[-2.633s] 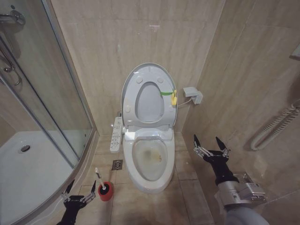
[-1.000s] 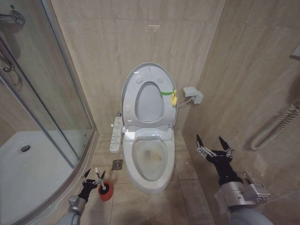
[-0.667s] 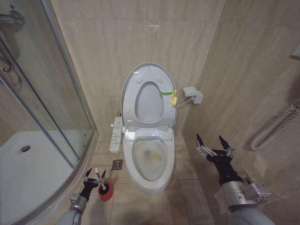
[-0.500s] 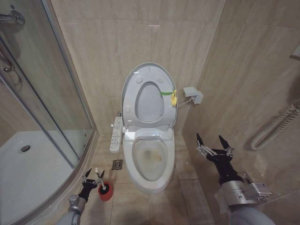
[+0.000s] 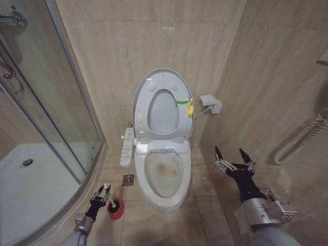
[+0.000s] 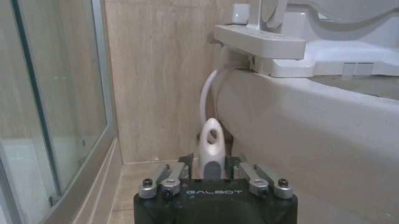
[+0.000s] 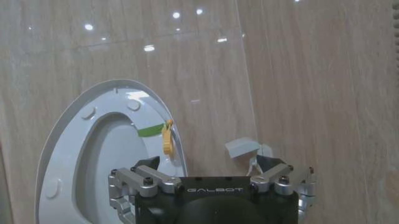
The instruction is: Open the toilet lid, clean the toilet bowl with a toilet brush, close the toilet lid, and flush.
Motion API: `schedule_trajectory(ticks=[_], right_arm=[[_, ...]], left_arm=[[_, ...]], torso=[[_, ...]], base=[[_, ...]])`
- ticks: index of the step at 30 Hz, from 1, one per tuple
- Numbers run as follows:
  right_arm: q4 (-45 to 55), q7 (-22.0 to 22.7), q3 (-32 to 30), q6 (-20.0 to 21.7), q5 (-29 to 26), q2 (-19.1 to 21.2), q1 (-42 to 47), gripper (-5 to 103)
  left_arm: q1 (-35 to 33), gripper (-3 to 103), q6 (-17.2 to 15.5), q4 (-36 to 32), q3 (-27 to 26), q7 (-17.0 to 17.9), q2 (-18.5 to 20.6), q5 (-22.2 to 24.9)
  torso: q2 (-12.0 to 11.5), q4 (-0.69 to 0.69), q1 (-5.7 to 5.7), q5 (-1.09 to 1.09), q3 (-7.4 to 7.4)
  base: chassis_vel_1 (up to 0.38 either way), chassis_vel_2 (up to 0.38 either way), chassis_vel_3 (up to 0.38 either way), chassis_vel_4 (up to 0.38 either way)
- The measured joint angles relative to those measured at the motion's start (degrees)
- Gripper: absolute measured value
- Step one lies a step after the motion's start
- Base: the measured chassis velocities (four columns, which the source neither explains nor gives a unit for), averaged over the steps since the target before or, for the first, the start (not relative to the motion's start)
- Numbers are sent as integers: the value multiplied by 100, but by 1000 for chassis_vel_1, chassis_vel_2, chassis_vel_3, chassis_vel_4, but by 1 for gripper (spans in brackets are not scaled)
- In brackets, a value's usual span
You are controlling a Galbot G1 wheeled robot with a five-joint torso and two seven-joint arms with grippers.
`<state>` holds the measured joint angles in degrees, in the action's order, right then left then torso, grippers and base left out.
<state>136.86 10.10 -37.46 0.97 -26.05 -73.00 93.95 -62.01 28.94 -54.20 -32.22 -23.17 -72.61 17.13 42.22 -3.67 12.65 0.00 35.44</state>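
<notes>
White-handled toilet brush (image 5: 106, 190): standing in small red cup holder (image 5: 115, 209) on floor, left of bowl
Left gripper (image 5: 101, 197): closing around brush handle
Right gripper (image 5: 233, 159): spread wide, empty, right of toilet
Glossy white toilet lid (image 5: 163, 106): up
Stained ceramic toilet bowl (image 5: 164, 173): unscrubbed
Left to do: scrub, close lid, flush

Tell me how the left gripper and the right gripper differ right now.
The left gripper is closing around the toilet brush handle, low by the red holder beside the shower glass; the right gripper is open and holds nothing. The left gripper sits near the floor on the bowl's left; the right gripper hangs higher, off the toilet bowl's right side. Both point toward the back wall.
</notes>
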Motion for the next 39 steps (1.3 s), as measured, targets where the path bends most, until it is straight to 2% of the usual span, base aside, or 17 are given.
schedule_trajectory(ticks=[1, 2, 16, 21, 30, 39], right_arm=[[-7, 0, 0, 0, 0, 3, -11, 100], [-19, 1, 5, 0, 0, 7, -30, 100], [-76, 5, 47, -30, 10, -23, -32, 100], [-84, 8, 54, -47, 13, -20, -39, 100], [-24, 25, 18, -10, -42, 32, -76, 100], [-43, 31, 31, 7, -48, 52, -121, 100]], left_arm=[[-9, 47, 8, 0, -7, -8, 0, 1], [-39, 25, 14, -16, -22, -18, 0, 4], [-493, 25, 47, -477, -242, -78, -6, -18], [-662, 25, 181, -703, -335, -109, 24, -100], [-1012, 25, 234, -1452, -408, -148, 91, 119], [-1452, 25, 28, -2517, -502, -83, 152, 366]], torso=[[0, 0, 0, 0, 0], [0, 0, 0, 0, 0], [0, 1, -1, -1, 0], [0, 1, -1, -1, 0], [0, 0, -1, 0, 0], [-1, 1, 0, 0, 0]], base=[[0, 0, 0, 0], [0, 0, 0, 0], [0, 0, 0, 0], [0, 0, 0, 0], [0, 0, 0, 0], [0, 0, 0, 0]])
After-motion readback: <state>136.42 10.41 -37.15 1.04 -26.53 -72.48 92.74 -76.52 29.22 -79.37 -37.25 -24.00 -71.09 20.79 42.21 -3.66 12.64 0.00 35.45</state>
